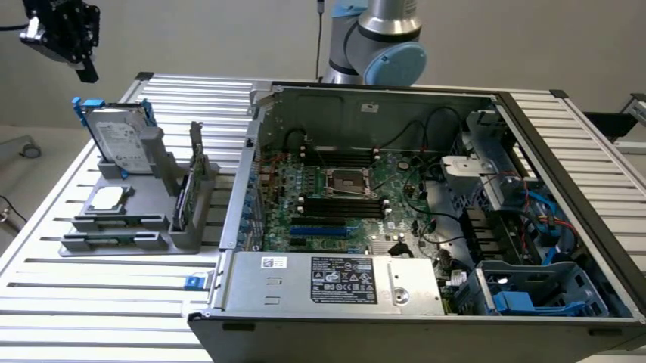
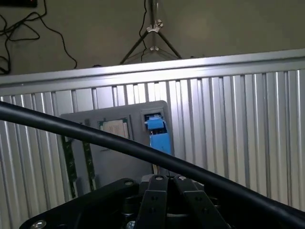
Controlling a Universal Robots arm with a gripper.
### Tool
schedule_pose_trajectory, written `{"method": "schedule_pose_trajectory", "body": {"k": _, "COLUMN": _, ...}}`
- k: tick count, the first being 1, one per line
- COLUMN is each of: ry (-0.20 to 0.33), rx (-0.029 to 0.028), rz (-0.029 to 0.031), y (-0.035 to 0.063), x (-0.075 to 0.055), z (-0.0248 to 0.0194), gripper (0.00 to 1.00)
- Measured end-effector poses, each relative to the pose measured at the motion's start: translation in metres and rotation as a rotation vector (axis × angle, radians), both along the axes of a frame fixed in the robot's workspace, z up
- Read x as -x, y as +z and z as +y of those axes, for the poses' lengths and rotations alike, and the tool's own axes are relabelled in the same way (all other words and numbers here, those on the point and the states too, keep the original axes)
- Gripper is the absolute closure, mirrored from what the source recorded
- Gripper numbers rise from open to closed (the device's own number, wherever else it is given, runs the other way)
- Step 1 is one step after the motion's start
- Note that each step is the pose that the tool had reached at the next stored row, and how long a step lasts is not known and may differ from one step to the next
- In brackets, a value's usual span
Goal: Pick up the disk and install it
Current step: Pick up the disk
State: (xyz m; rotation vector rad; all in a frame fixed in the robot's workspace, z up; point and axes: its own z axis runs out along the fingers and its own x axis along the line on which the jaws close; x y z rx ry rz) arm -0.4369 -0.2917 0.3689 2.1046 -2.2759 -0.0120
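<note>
Gripper (image 1: pixel 87 73), closed, in open air above top edge of disk (image 1: pixel 119 141)

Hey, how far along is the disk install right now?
Done: nothing yet; the disk stands on edge in its grey holder on the table, outside the open computer case. In hand: nothing; the gripper hangs above the holder, apart from it, fingers shut and empty. Left: picking up the disk and installing it.

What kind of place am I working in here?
Probably a lab bench for computer assembly: an open PC case on a slatted metal table, a grey fixture holding the disk, a robot arm behind.
</note>
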Motion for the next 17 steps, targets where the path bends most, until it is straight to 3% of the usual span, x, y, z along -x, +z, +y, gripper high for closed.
{"method": "schedule_pose_trajectory", "body": {"k": 5, "ry": 0.092, "rx": -0.0008, "rz": 0.0, "y": 0.0, "x": 0.0, "z": 0.0, "gripper": 0.89}}
{"method": "schedule_pose_trajectory", "body": {"k": 8, "ry": 0.146, "rx": -0.0042, "rz": -0.0001, "y": -0.0001, "x": 0.0, "z": 0.0, "gripper": 0.89}}
{"method": "schedule_pose_trajectory", "body": {"k": 10, "ry": 0.173, "rx": -0.0169, "rz": -0.0009, "y": -0.0008, "x": 0.0, "z": 0.0, "gripper": 0.89}}
{"method": "schedule_pose_trajectory", "body": {"k": 12, "ry": 0.187, "rx": -0.0345, "rz": -0.003, "y": -0.0016, "x": 0.001, "z": 0.0, "gripper": 0.89}}
{"method": "schedule_pose_trajectory", "body": {"k": 13, "ry": 0.188, "rx": -0.0377, "rz": -0.0055, "y": -0.0018, "x": 0.004, "z": 0.0001, "gripper": 0.89}}
{"method": "schedule_pose_trajectory", "body": {"k": 15, "ry": 0.188, "rx": -0.0372, "rz": -0.0122, "y": -0.002, "x": 0.009, "z": 0.0, "gripper": 0.88}}
{"method": "schedule_pose_trajectory", "body": {"k": 17, "ry": 0.189, "rx": -0.037, "rz": -0.0142, "y": -0.0022, "x": 0.012, "z": -0.0001, "gripper": 0.76}}
